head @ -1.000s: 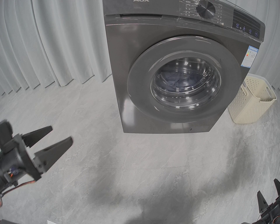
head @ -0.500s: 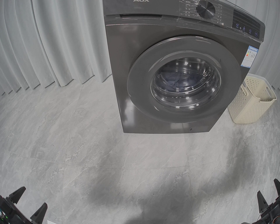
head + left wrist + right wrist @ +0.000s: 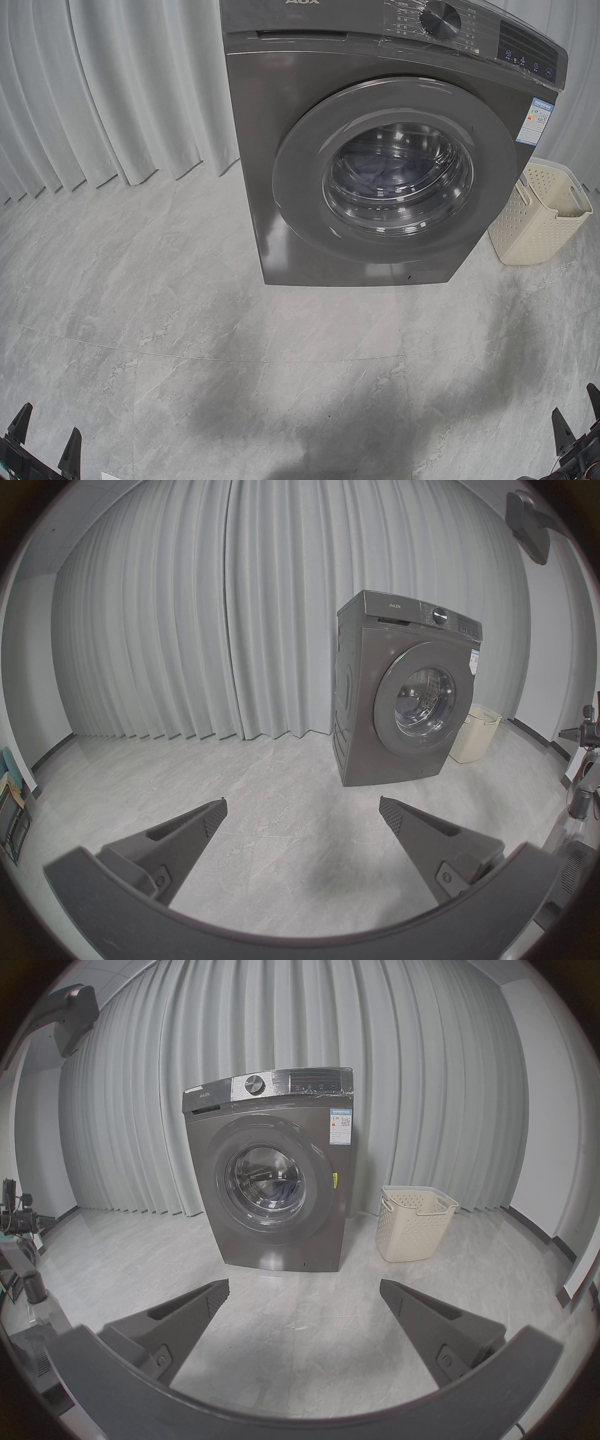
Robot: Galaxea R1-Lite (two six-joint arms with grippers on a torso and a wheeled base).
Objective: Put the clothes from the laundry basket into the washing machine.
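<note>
Washing machine (image 3: 375, 156): dark grey front-loader, standing on the grey tiled floor (image 3: 187, 281) before a pale pleated curtain (image 3: 112, 94). Its round door (image 3: 397, 178) lies shut, flush with the front panel. Through the glass porthole, bluish fabric (image 3: 278, 1188) shows inside the drum. A control dial (image 3: 440, 19) sits on the top panel, and a label sticker (image 3: 536, 122) is on the upper corner of the front, on the robot's right.

Laundry basket (image 3: 540, 215): cream, perforated plastic, upright on the floor just beside the machine on the robot's right and set slightly behind its front face. Its contents cannot be made out from these angles.

Left pincer (image 3: 45, 434): low at the near left corner of the head view, well apart from the machine. Fingers spread wide and holding nothing, with bare floor showing between the tips in the left wrist view (image 3: 301, 804).

Right pincer (image 3: 574, 406): low at the near right corner of the head view, well apart from both the basket and the machine. Fingers likewise spread wide and holding nothing, as the right wrist view (image 3: 303, 1285) confirms. That view faces the machine door and the basket.
</note>
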